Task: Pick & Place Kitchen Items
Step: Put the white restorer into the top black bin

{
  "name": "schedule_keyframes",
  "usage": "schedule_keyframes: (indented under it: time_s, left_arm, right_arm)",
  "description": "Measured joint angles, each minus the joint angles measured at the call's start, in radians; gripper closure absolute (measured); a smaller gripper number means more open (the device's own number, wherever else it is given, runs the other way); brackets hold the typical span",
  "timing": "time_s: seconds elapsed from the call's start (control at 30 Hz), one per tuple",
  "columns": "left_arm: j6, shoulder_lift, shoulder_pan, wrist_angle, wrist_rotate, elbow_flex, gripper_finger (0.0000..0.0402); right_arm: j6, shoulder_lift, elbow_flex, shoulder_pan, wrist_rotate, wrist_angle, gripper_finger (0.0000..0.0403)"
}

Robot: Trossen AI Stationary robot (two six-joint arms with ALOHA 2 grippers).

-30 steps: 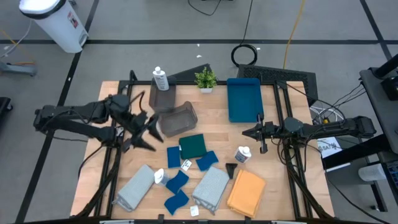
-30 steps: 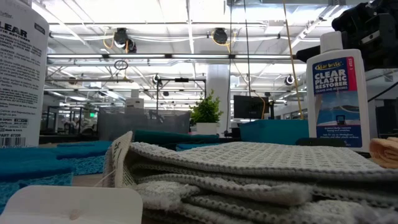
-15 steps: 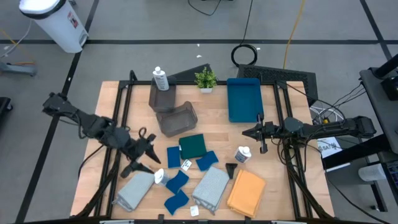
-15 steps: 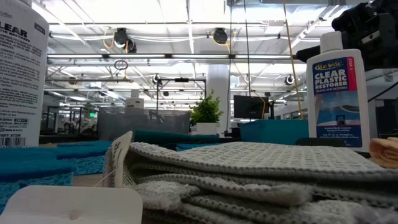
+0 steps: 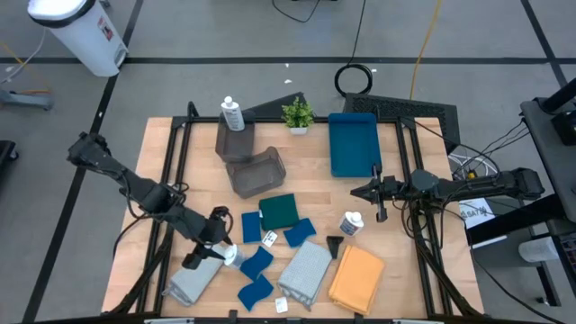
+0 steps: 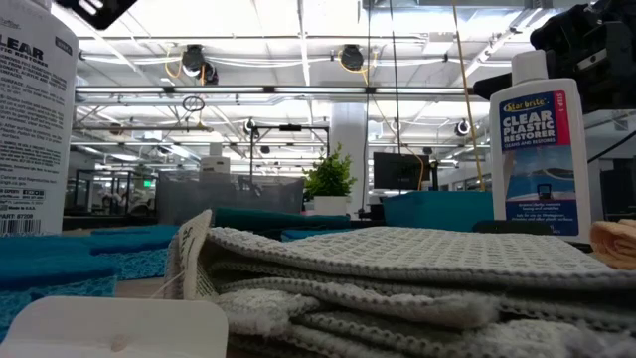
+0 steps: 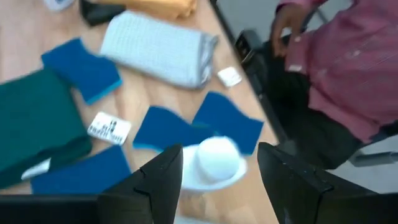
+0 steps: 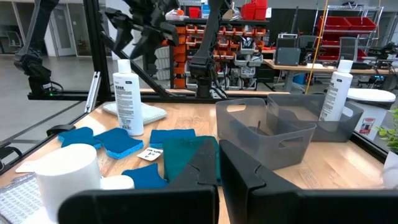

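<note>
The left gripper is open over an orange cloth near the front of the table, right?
Not quite. The open left gripper is over a small white bottle, not the orange cloth, which lies far off. The left wrist view shows the bottle's cap between the fingers.

From the low view, the grey waffle cloth (image 6: 417, 278) blocks most of the table behind it. The bottle (image 6: 30, 119) left of that cloth is cut off by the frame edge. In the left wrist view, the person's pink sleeve (image 7: 348, 68) is blurred.
</note>
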Motion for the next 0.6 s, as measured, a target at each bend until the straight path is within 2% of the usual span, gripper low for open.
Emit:
schedule_keyframes:
  time_s: [0.3, 0.6]
  left_arm:
    - [-0.008, 0.006, -0.001, -0.035, -0.057, 0.0, 0.0188]
    - [-0.055, 0.009, -0.003, -0.023, -0.043, -0.011, 0.0188]
  right_arm:
    - [0.0, 0.0, 0.0, 0.0, 0.0, 0.0, 0.0403]
    - [0.0, 0.0, 0.0, 0.0, 0.0, 0.0, 0.0403]
